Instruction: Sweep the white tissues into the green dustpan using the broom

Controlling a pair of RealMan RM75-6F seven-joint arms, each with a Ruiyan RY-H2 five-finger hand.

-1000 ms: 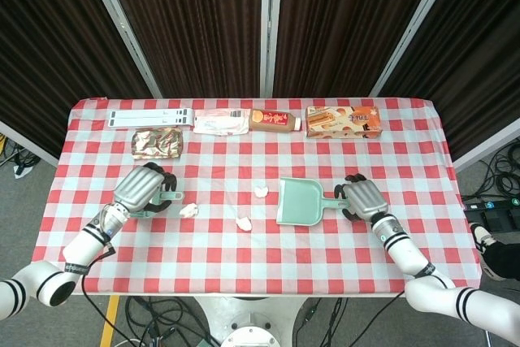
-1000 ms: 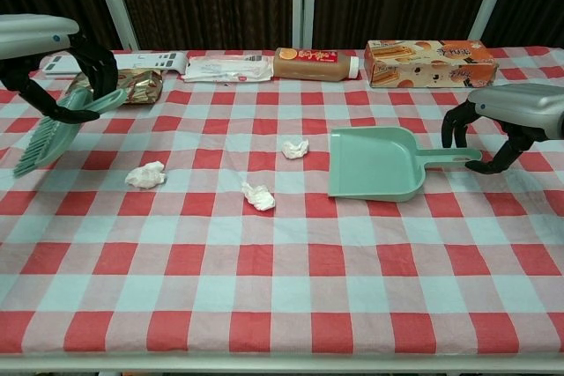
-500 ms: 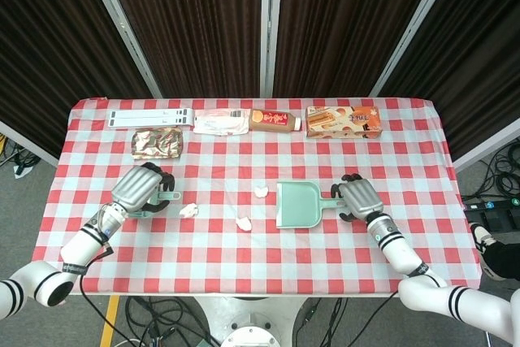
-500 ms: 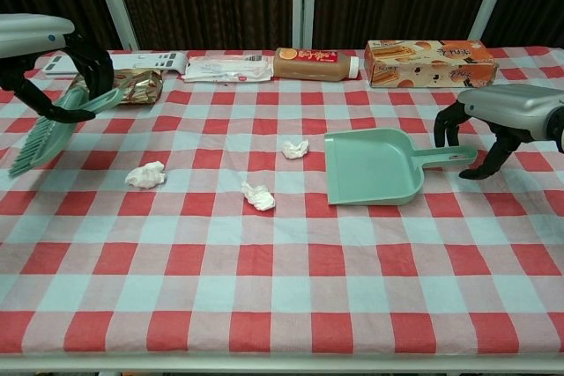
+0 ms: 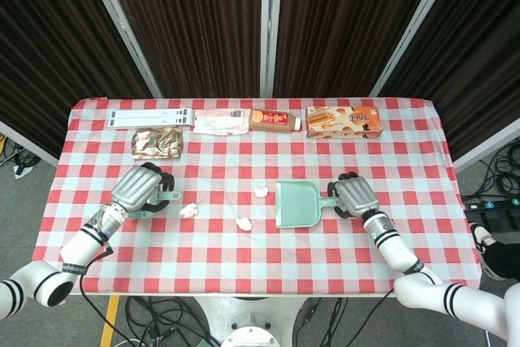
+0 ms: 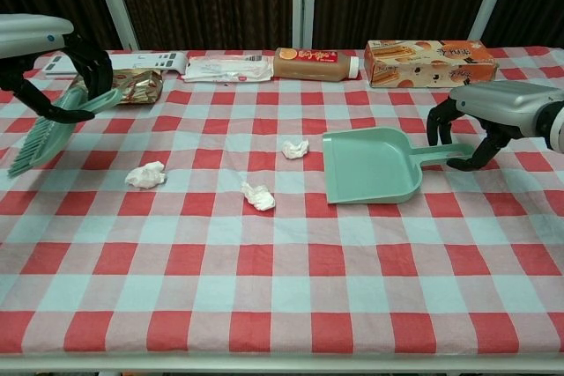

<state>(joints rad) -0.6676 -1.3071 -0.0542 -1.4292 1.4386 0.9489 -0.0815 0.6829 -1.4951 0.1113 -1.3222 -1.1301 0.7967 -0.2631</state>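
Now the dustpan (image 6: 370, 166) (handle under right hand (image 6: 483, 114)) faces three tissues (image 6: 259, 195).

You've slid the dustpan (image 6: 370, 165) leftward across the cloth, so its open mouth now lies nearer the tissue (image 6: 295, 149) beside it. Your right hand (image 6: 464, 125), gripping the pan's handle, has travelled left with it. Your left hand (image 6: 62, 77) has drawn the broom (image 6: 46, 133) slightly further left.
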